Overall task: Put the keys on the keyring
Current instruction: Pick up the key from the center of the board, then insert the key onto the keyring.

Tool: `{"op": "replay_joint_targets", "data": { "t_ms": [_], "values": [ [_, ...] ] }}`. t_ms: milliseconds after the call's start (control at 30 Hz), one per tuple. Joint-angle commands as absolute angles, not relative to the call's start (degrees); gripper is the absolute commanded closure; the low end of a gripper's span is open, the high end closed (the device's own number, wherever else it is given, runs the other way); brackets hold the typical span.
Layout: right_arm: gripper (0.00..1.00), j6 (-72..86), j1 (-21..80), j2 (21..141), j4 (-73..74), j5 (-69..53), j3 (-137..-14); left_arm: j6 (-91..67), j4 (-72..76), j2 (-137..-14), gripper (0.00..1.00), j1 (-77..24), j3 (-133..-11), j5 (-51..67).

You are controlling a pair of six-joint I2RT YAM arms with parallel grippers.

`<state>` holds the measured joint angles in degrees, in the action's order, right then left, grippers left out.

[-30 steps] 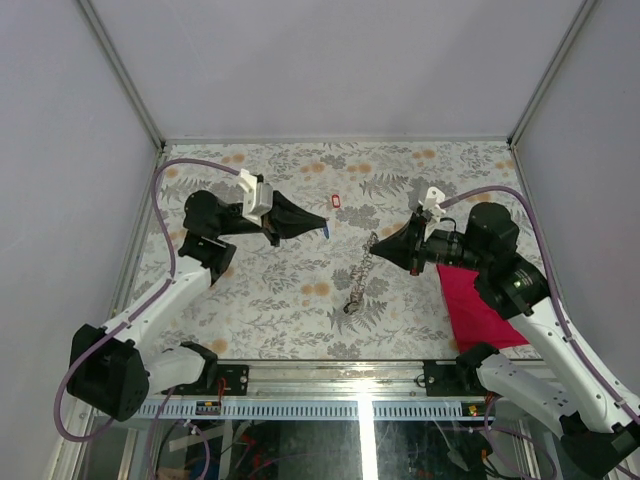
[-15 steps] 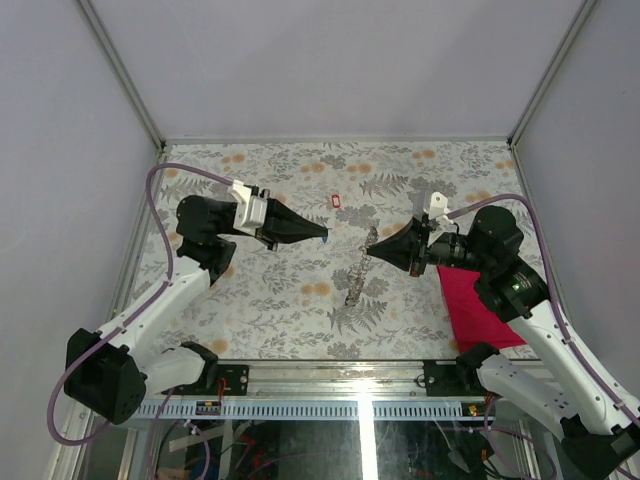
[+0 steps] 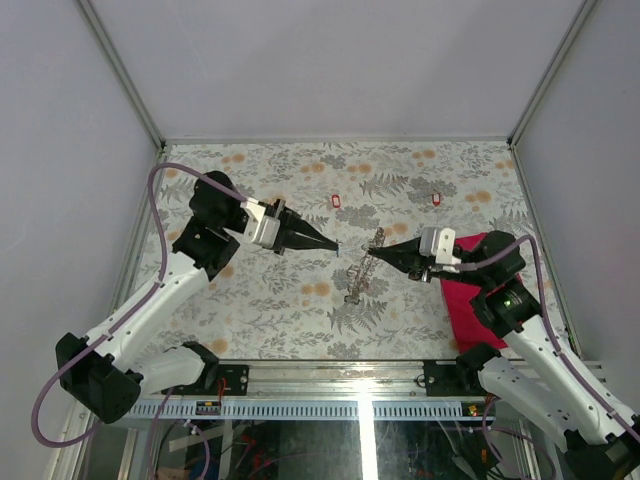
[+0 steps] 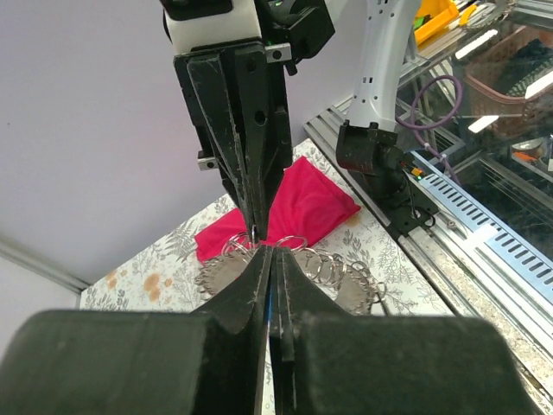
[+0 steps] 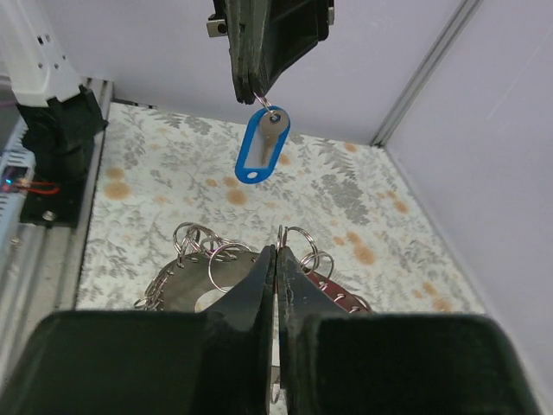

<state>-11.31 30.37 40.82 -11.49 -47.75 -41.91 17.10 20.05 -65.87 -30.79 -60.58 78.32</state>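
**Threading stage: blue tag presented to the ring**

Left fingers (image 3: 318, 241) pressed together on the small wire loop of a blue key tag (image 5: 262, 145), which hangs free below their tips; right fingers (image 3: 402, 256) pinched shut on one loop of the keyring (image 3: 362, 272), its links trailing from the tips toward the near side of the floral tabletop (image 3: 260, 300); whether the lower end touches the surface, cannot tell.

One red key tag (image 3: 336, 201) and a second red key tag (image 3: 436, 198) lie loose farther back, not yet fitted; red cloth (image 3: 472, 305) beside the right arm.

Judgement: first tag is about to be joined. The next move calls for lining the tag's loop with a held ring, then a slow approach; the dangling tag may twist.

Pose: both arms reach inward over mid-tabletop, fingers aimed tip to tip, near but apart; right wrist high and level.
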Motion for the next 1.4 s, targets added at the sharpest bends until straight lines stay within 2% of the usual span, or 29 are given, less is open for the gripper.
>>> {"op": "replay_joint_targets", "data": {
  "t_ms": [0, 400, 867, 1367],
  "values": [
    [1.0, -25.1, 30.32, 37.88, -21.4, -49.71, -40.7, 28.42, 9.49, -65.38, 1.0, -31.35, -62.88, 81.29],
    [1.0, -45.24, 30.98, 37.25, -12.78, -52.04, -40.84, 30.56, 9.34, -68.78, 1.0, -32.01, -65.07, 82.6],
    [1.0, -44.2, 34.03, 39.71, -8.72, -55.94, -44.75, 33.66, 4.86, -72.44, 1.0, -33.31, -68.18, 86.1],
    [1.0, -39.49, 36.38, 41.77, -9.82, -52.99, -46.56, 33.81, 2.05, -73.39, 1.0, -34.43, -68.91, 87.49]
  ]
}}
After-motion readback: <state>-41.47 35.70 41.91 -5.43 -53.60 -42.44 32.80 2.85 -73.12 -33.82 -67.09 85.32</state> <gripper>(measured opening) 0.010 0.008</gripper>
